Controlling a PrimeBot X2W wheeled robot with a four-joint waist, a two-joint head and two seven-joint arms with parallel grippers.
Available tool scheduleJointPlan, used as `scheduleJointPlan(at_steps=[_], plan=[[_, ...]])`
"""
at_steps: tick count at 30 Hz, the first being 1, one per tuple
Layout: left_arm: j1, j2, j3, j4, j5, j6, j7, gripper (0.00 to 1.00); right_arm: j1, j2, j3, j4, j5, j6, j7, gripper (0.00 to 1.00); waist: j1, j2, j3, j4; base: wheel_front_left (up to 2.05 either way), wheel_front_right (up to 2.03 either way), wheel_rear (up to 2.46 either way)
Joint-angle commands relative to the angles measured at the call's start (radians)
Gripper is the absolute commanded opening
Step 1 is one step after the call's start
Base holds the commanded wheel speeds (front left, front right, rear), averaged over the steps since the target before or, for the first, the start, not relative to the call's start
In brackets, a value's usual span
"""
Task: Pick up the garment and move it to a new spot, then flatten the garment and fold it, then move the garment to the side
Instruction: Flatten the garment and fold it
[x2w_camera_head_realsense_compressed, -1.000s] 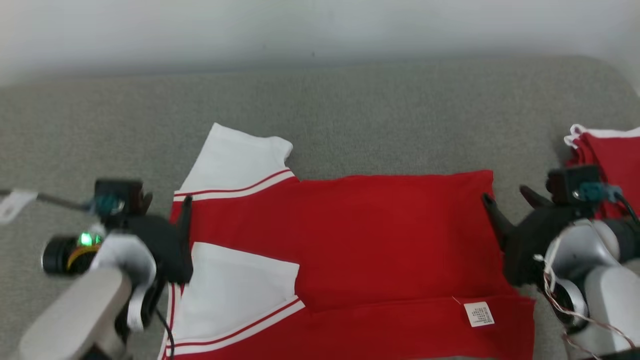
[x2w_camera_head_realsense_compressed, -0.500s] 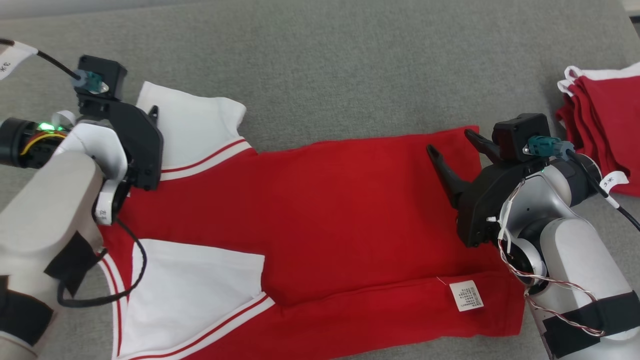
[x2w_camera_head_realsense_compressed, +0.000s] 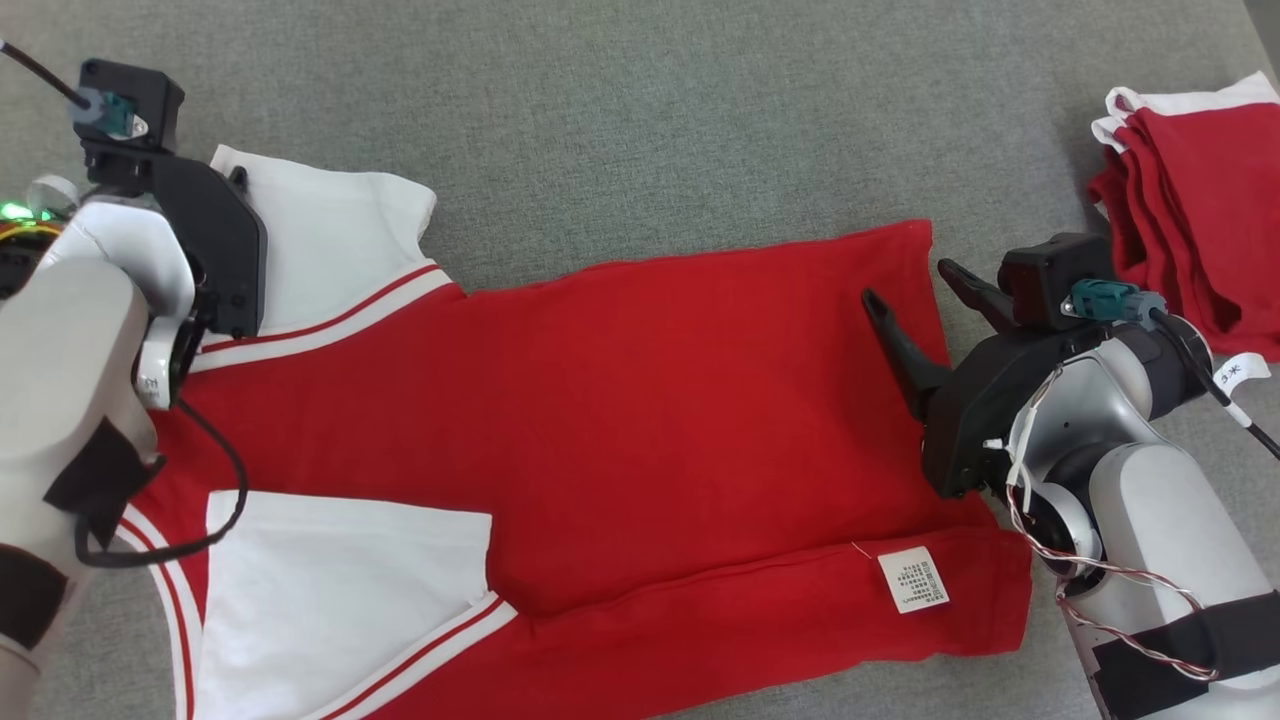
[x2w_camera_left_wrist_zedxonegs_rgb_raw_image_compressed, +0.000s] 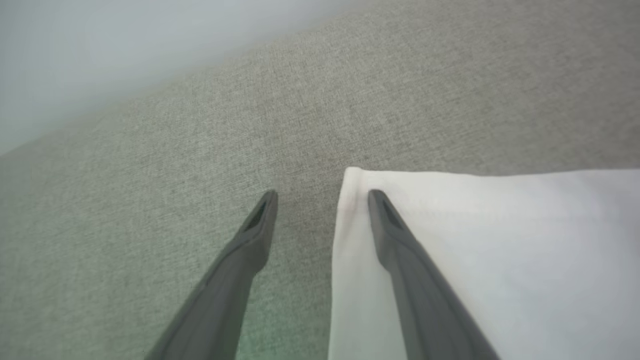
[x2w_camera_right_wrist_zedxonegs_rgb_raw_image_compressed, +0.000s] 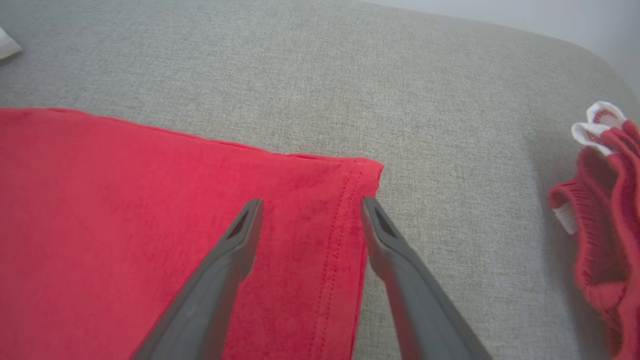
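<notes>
1. Both end effectors are spread wide and hold nothing. The left end effector (x2w_camera_left_wrist_zedxonegs_rgb_raw_image_compressed: 321, 195) straddles the outer corner of the far white sleeve (x2w_camera_head_realsense_compressed: 330, 220), one finger above the cloth and one above bare bench. The right end effector (x2w_camera_right_wrist_zedxonegs_rgb_raw_image_compressed: 310, 200) stands over the far hem corner of the red-and-white T-shirt (x2w_camera_head_realsense_compressed: 650, 400).
2. The T-shirt lies spread lengthwise across the middle of the bench, collar end to the robot's left and hem to its right.
3. Progress, as I judge it: placing and flattening look done, since the red body lies smooth. The near long edge seems already folded in – a strip with the care label (x2w_camera_head_realsense_compressed: 912, 580) showing lies over the body, the near sleeve with it.
4. Left to do: likely the far edge fold, for which both end effectors seem posed, then the crosswise folds and the move aside.
5. Surroundings: the bench (x2w_camera_head_realsense_compressed: 650, 120) is covered in grey woven fabric – its far right corner is rounded. A pile of red garments (x2w_camera_head_realsense_compressed: 1190, 200) sits at its right end, well apart from the T-shirt. A pale wall (x2w_camera_left_wrist_zedxonegs_rgb_raw_image_compressed: 75, 50) stands behind.
</notes>
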Motion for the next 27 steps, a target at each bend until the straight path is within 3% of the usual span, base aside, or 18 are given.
scheduleJointPlan(at_steps=[1, 3, 8, 10, 11, 12, 23, 27], plan=[[-0.003, 0.0, -0.006, 0.015, -0.008, -0.003, 0.014, 0.46, 0.005, 0.004, 0.005, -0.005, 0.008, 0.001, -0.002, 1.0, 0.0001, -0.0001, 0.004, -0.003, 0.0, 0.0, 0.0], [-0.006, 0.001, -0.006, 0.023, -0.014, -0.007, 0.021, 0.31, 0.002, 0.001, 0.007, -0.008, 0.012, 0.001, 0.0, 1.0, 0.0001, -0.0001, 0.007, -0.005, 0.0, 0.0, 0.0], [-0.016, -0.008, -0.001, 0.035, -0.029, -0.017, 0.024, 0.35, 0.006, -0.007, 0.008, -0.016, 0.026, 0.001, 0.006, 1.0, 0.0001, -0.0001, 0.02, -0.009, 0.0, 0.0, 0.0], [-0.01, -0.007, -0.004, 0.042, -0.026, -0.024, 0.035, 0.3, 0.009, -0.006, 0.007, -0.021, 0.029, 0.001, 0.006, 1.0, 0.0001, -0.0001, 0.025, -0.009, 0.0, 0.0, 0.0], [-0.009, -0.005, -0.005, 0.045, -0.029, -0.029, 0.039, 0.23, 0.009, -0.007, 0.006, -0.022, 0.029, 0.001, 0.007, 1.0, 0.0001, -0.0001, 0.027, -0.008, 0.0, 0.0, 0.0], [-0.007, -0.004, -0.004, 0.048, -0.036, -0.032, 0.044, 0.0, 0.009, -0.009, 0.005, -0.023, 0.03, 0.001, 0.008, 1.0, 0.0001, -0.0001, 0.028, -0.008, 0.0, 0.0, 0.0], [-0.005, 0.004, 0.034, 0.013, -0.104, -0.091, 0.055, 0.0, -0.029, -0.033, -0.044, -0.008, -0.03, 0.001, 0.046, 1.0, 0.0001, -0.0001, 0.024, 0.012, 0.0, 0.0, 0.0], [-0.034, 0.033, 0.03, -0.029, -0.107, -0.119, 0.075, 0.0, -0.05, -0.066, -0.062, -0.013, -0.069, 0.001, 0.081, 1.0, 0.0001, -0.0001, 0.03, 0.018, 0.0, 0.0, 0.0]])
